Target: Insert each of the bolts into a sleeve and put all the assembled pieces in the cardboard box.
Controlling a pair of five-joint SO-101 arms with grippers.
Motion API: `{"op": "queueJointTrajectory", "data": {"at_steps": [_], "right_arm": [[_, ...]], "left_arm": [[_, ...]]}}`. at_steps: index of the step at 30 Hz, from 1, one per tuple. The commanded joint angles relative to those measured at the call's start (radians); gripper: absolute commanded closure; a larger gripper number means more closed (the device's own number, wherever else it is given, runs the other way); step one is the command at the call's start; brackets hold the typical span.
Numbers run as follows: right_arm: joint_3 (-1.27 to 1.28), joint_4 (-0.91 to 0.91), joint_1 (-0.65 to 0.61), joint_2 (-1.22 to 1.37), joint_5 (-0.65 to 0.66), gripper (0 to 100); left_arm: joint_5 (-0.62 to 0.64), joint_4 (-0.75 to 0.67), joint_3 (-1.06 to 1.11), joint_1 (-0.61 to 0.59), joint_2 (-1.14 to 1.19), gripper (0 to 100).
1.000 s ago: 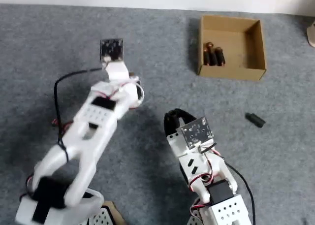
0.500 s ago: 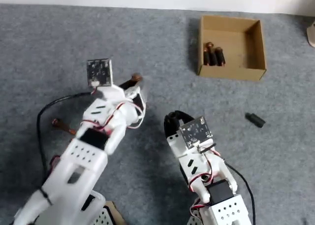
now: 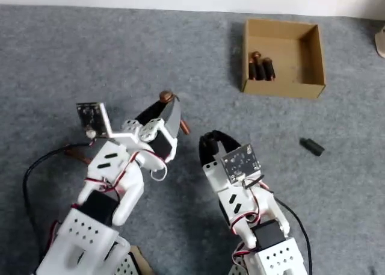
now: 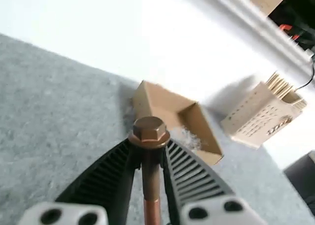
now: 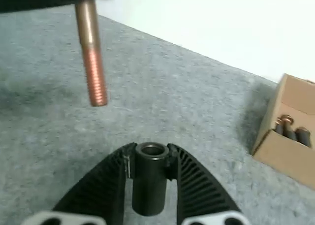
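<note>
Your left claw (image 4: 150,145) pinches a copper bolt (image 4: 149,132) just below its hex head, well apart from the cardboard box (image 3: 280,87). Your right claw (image 5: 150,155) pinches a black sleeve (image 5: 149,180), open end up, also well apart from the box. Three assembled pieces (image 3: 260,68) lie inside the box. A loose sleeve (image 3: 312,146) lies on the desk (image 3: 60,46) near the box.

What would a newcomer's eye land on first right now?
The copper bolt, clamped in the left gripper, hangs near the black sleeve held upright in the right gripper, mid-table. Farther back, the cardboard box holds three assembled pieces, and a spare sleeve lies loose on the grey mat.
</note>
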Motion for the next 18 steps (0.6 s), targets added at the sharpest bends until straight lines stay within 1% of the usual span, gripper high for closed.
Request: {"op": "queueJointTrajectory", "data": {"at_steps": [1, 5, 11, 18], "right_arm": [[0.154, -0.038, -0.050, -0.010, 0.014, 99.3], [0.154, -0.038, -0.102, -0.008, 0.014, 99.3], [0.154, -0.038, -0.107, -0.013, 0.014, 99.3], [0.154, -0.038, -0.107, -0.016, 0.014, 99.3]], "left_arm": [[0.011, -0.023, -0.002, 0.025, -0.053, 99], [0.015, -0.023, -0.001, 0.035, -0.053, 99], [0.009, -0.028, 0.041, 0.127, -0.053, 99], [0.003, -0.025, 0.053, 0.124, -0.053, 99]]}}
